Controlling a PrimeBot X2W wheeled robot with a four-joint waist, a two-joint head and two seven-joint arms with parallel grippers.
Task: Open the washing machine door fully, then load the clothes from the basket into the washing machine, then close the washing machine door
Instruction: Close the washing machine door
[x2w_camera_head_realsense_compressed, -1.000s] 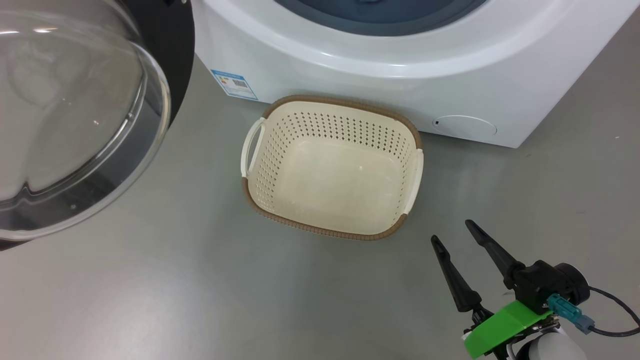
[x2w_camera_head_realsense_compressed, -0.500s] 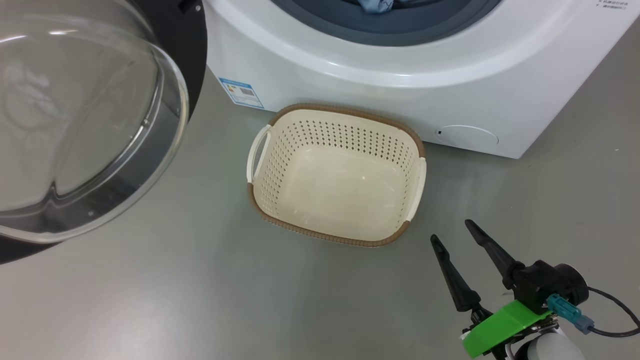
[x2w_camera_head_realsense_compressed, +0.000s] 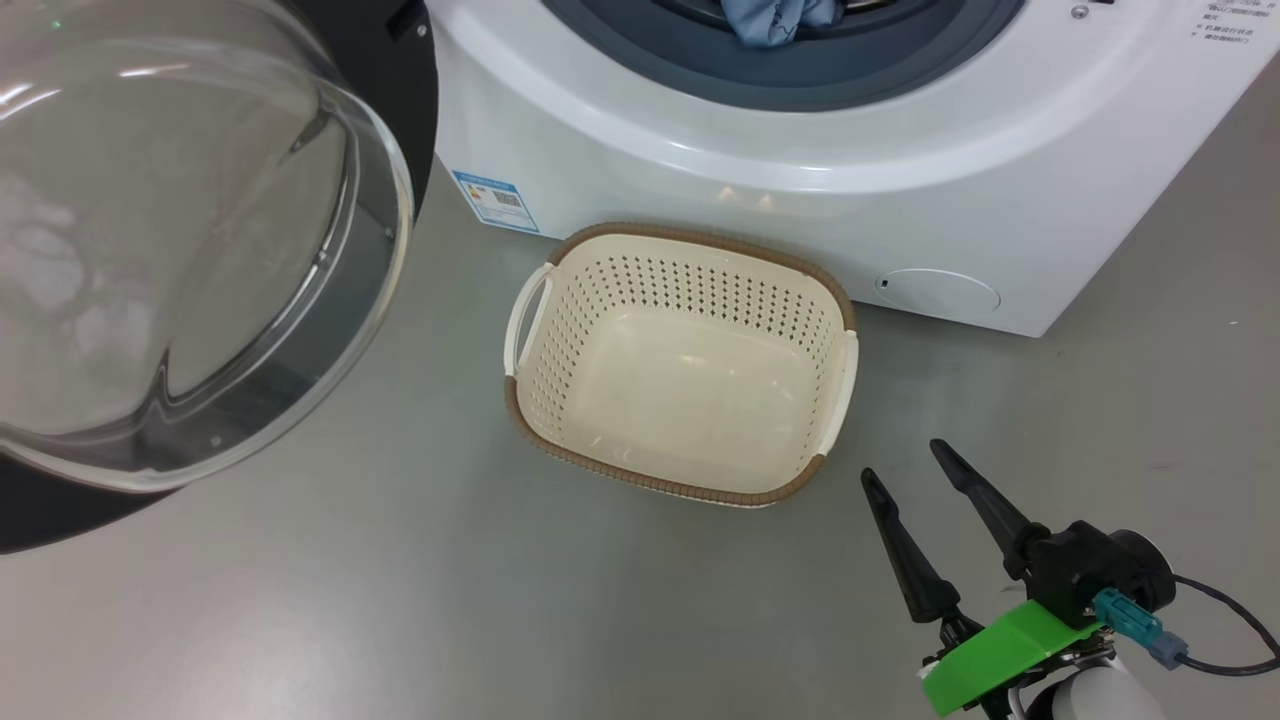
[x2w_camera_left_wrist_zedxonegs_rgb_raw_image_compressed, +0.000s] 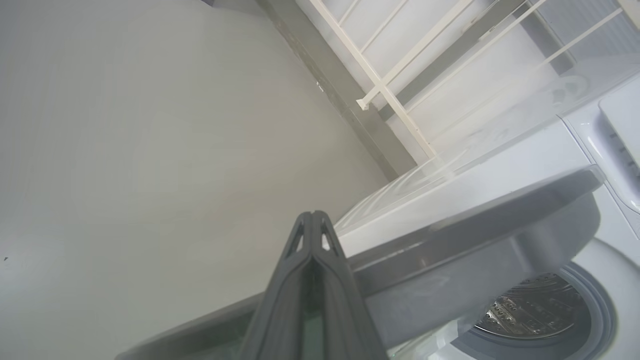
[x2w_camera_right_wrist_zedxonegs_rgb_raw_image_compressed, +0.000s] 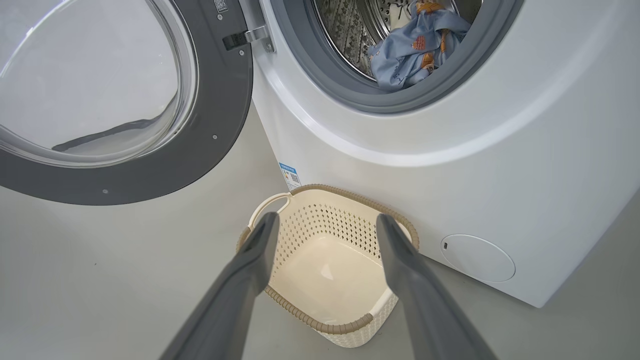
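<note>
The white washing machine (x2w_camera_head_realsense_compressed: 800, 130) stands at the back with its washing machine door (x2w_camera_head_realsense_compressed: 180, 250) swung wide open to the left, glass bowl facing me. Blue bear-print clothes (x2w_camera_right_wrist_zedxonegs_rgb_raw_image_compressed: 410, 47) lie at the drum's mouth, and their edge shows in the head view (x2w_camera_head_realsense_compressed: 775, 20). On the floor before the machine sits the cream basket (x2w_camera_head_realsense_compressed: 700, 237) with nothing inside. My right gripper (x2w_camera_head_realsense_compressed: 902, 460) hovers open just right of the basket's near corner, its fingers framing the basket (x2w_camera_right_wrist_zedxonegs_rgb_raw_image_compressed: 320, 325). My left gripper (x2w_camera_left_wrist_zedxonegs_rgb_raw_image_compressed: 312, 215) is shut on nothing, close to the door's grey rim (x2w_camera_left_wrist_zedxonegs_rgb_raw_image_compressed: 475, 235).
Grey floor spreads around the basket. A blue label (x2w_camera_head_realsense_compressed: 495, 200) and a round cover (x2w_camera_head_realsense_compressed: 938, 292) mark the machine's lower front. A white railing (x2w_camera_left_wrist_zedxonegs_rgb_raw_image_compressed: 380, 85) runs along the wall beyond the machine. A black cable (x2w_camera_head_realsense_compressed: 1230, 625) trails from my right wrist.
My body has moved: the machine and basket have shifted down in the head view, bringing the drum's mouth and the blue clothes into the top edge. My right gripper keeps its place in that view and stays open.
</note>
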